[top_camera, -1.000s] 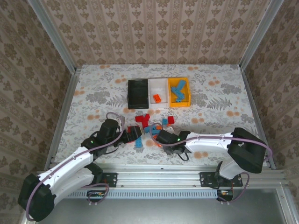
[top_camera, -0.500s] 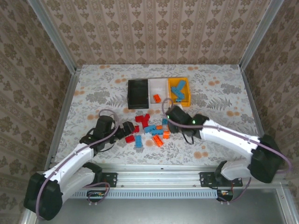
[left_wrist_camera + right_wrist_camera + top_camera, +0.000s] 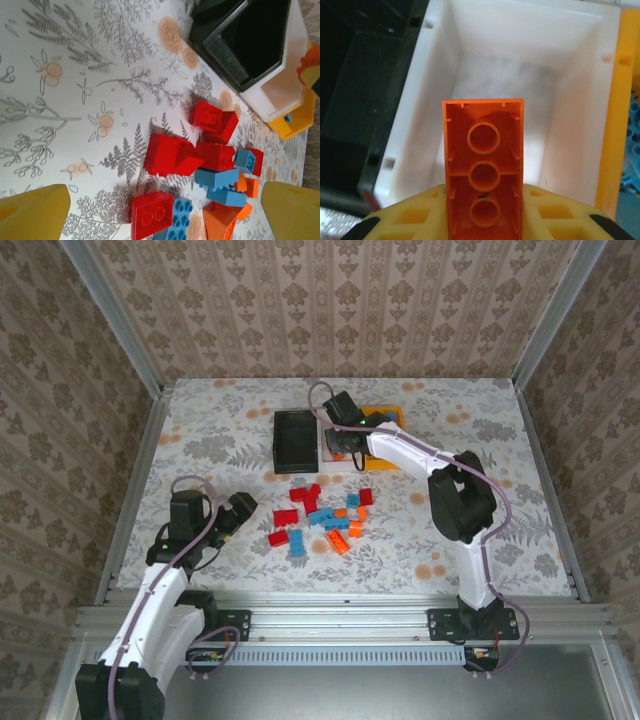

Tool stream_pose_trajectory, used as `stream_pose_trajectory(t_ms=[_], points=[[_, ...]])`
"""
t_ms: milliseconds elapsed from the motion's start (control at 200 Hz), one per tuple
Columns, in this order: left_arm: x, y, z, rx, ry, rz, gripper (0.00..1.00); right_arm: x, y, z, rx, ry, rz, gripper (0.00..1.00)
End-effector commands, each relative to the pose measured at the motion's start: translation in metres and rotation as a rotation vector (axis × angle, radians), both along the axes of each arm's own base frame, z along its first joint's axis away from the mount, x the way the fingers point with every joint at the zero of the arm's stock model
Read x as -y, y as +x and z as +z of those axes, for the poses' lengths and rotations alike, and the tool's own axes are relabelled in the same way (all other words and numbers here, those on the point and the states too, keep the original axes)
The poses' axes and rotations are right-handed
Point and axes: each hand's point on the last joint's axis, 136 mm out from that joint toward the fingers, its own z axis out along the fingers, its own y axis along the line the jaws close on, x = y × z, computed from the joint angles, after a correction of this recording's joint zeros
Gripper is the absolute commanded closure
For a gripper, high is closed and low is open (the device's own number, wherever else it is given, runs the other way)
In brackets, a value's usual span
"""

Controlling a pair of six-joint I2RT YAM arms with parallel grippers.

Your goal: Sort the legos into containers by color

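The right gripper [image 3: 483,212] grasps a long orange plastic brick [image 3: 483,145] above the white rectangular plastic bin [image 3: 565,125] near the far edge of the worktop [image 3: 210,415]; the left gripper [image 3: 238,508] stands released.

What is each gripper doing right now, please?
Left gripper: open, empty.
Right gripper: shut on an orange brick above the white bin.

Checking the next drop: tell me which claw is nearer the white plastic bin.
Right. The right claw hangs over the white plastic bin, gripping a long orange plastic brick; the left claw sits open far off, past the loose brick pile.
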Motion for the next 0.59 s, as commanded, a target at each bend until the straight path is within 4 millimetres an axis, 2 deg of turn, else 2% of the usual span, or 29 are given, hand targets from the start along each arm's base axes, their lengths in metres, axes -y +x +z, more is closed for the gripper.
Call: stream_pose_trajectory(t_ms=[0, 205, 255, 390, 490, 590], points=[[0.004, -0.012, -0.01, -0.045, -0.011, -0.048, 0.0, -0.004, 0.004, -0.003, -0.034, -0.039, 0.034, 0.66], [0.006, -0.014, -0.012, -0.047, -0.018, -0.054, 0.0, -0.005, 0.016, -0.006, -0.041, -0.044, 0.031, 0.57], [0.006, -0.014, -0.011, -0.046, -0.02, -0.056, 0.0, -0.006, 0.017, -0.001, -0.034, -0.037, 0.034, 0.52], [0.009, -0.013, -0.005, -0.034, -0.036, -0.066, 0.0, -0.005, 0.014, 0.019, -0.008, -0.027, 0.028, 0.47], [0.012, -0.012, 0.001, -0.022, -0.055, -0.078, 0.0, -0.003, 0.0, 0.043, 0.038, -0.024, 0.033, 0.47], [0.018, -0.012, 0.007, -0.001, -0.079, -0.095, 0.0, -0.002, -0.039, 0.055, 0.066, 0.005, 0.041, 0.48]])
